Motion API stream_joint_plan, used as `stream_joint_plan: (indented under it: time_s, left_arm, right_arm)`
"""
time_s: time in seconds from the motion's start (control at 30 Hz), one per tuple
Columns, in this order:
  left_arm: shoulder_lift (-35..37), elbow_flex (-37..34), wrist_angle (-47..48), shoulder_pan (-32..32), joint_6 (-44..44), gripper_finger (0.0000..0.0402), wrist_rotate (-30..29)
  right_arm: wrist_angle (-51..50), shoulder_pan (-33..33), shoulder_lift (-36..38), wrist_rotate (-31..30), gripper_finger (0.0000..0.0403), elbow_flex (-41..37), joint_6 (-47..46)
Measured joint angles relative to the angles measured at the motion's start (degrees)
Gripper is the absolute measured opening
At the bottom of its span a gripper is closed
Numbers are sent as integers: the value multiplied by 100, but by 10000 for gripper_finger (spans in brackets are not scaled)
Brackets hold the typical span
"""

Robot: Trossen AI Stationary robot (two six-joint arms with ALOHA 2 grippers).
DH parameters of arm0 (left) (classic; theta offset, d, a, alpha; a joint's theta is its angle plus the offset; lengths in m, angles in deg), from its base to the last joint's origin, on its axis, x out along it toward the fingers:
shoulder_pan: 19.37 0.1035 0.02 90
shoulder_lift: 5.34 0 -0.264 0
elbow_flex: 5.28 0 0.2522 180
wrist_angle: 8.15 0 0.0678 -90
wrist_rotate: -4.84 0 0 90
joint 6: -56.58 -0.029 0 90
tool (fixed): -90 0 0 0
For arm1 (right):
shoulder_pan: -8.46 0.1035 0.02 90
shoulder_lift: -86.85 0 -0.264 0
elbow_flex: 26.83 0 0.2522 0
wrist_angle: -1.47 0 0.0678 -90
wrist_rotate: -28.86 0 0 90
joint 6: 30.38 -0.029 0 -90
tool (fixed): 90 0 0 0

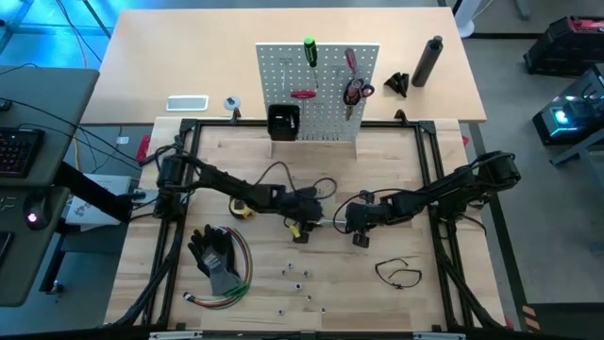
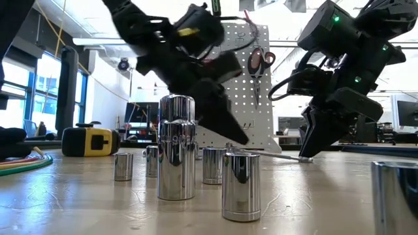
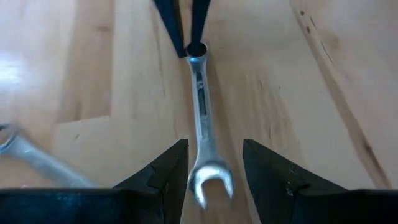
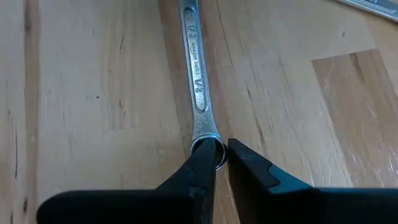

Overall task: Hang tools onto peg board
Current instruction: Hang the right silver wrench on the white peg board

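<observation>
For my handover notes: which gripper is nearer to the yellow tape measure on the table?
Left. The left gripper is nearer the yellow tape measure, straddling a wrench. The right gripper is farther away, pinching that wrench's ring end.

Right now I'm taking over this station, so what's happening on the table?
Both arms work one silver combination wrench lying on the light wooden tabletop. The right gripper pinches its ring end; the left gripper straddles its open-jaw end, fingers open. The white peg board already carries a green-handled screwdriver and red-handled scissors.
</observation>
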Motion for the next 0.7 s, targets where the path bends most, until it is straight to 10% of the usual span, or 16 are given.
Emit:
stream_joint_plan:
  time_s: [0.33,0.7]
  left_arm:
    - [-986,1508,1850,43,6,138,-12]
    - [-1089,1715,2263,55,-414,35,-91]
  right_arm:
    - [5,2,0,28,34,0,-23]
    - [61,11,-4,132,34,5,43]
